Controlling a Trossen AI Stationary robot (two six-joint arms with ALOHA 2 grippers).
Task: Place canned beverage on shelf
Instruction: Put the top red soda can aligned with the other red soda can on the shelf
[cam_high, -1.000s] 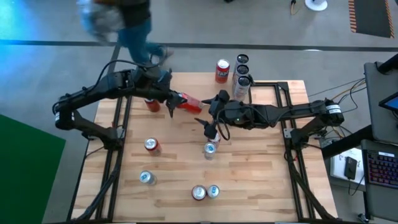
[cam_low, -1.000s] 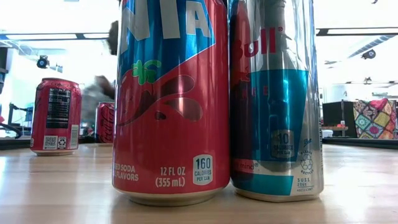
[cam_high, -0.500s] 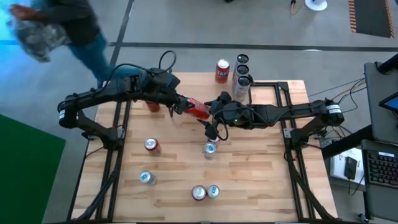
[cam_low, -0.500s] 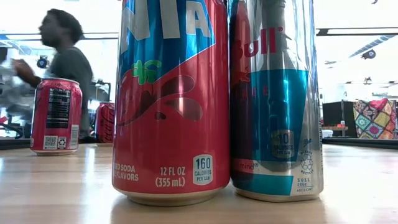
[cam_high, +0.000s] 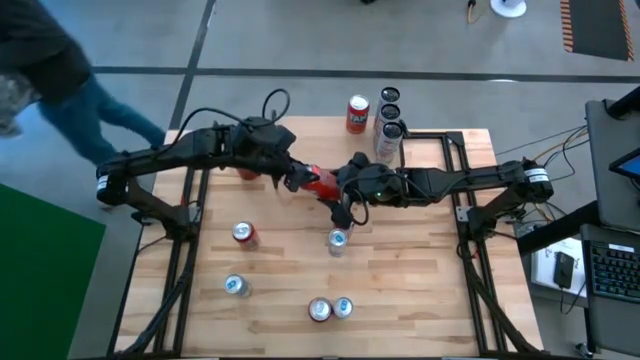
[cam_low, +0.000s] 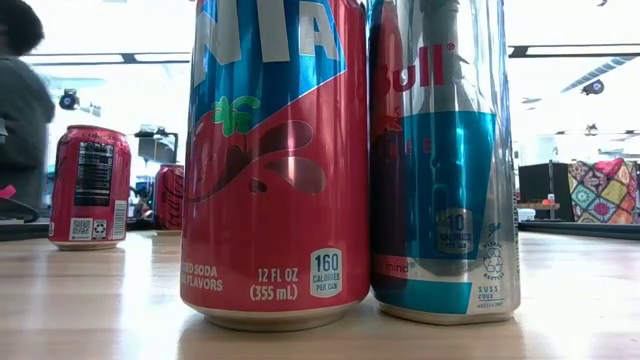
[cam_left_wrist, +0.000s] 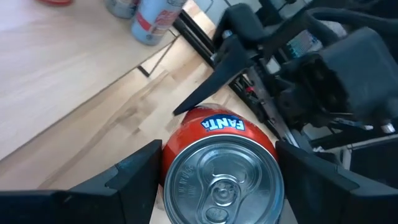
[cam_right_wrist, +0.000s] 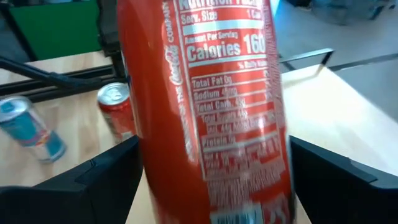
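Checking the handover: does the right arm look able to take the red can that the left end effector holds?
Probably yes. The red can, gripped by the left end effector, sits inside the open right end effector, with nothing else between them; closing should be enough.

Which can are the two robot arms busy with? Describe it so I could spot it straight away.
Look at the middle of the wooden table, where the two dark arms meet. The left gripper holds a red Fanta can lying sideways in the air, between the right gripper's open fingers. Every other can stands upright on the table.
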